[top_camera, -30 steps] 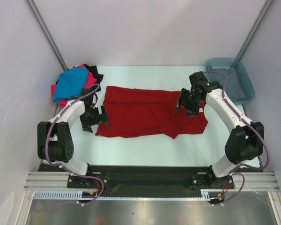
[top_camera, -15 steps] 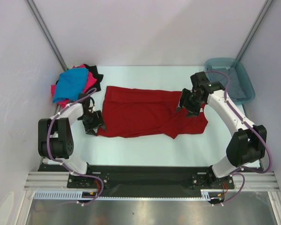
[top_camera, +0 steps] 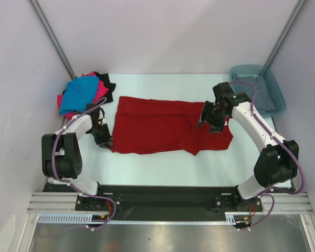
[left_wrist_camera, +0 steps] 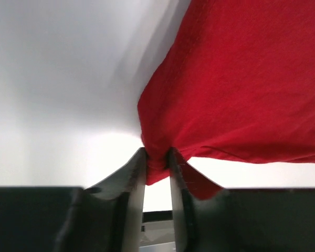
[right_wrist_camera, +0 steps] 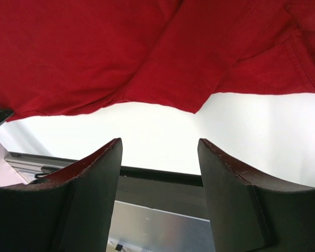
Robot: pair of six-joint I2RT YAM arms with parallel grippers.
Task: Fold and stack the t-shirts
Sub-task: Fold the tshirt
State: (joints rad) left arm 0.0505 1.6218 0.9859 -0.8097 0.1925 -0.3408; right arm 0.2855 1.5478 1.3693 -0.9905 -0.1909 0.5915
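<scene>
Left gripper (left_wrist_camera: 157, 156) pinches the 8 o'clock corner of the dark red t-shirt (top_camera: 157, 126); right gripper (right_wrist_camera: 159, 149) hangs spread open over its 3 o'clock end.

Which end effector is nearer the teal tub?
Right. The right end effector is open over the red shirt near the teal tub; the left end effector grips the shirt's opposite corner.

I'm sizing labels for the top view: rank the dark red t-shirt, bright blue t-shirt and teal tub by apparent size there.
1. dark red t-shirt, spread flat.
2. teal tub.
3. bright blue t-shirt, bunched; only slightly smaller than the tub.
</scene>
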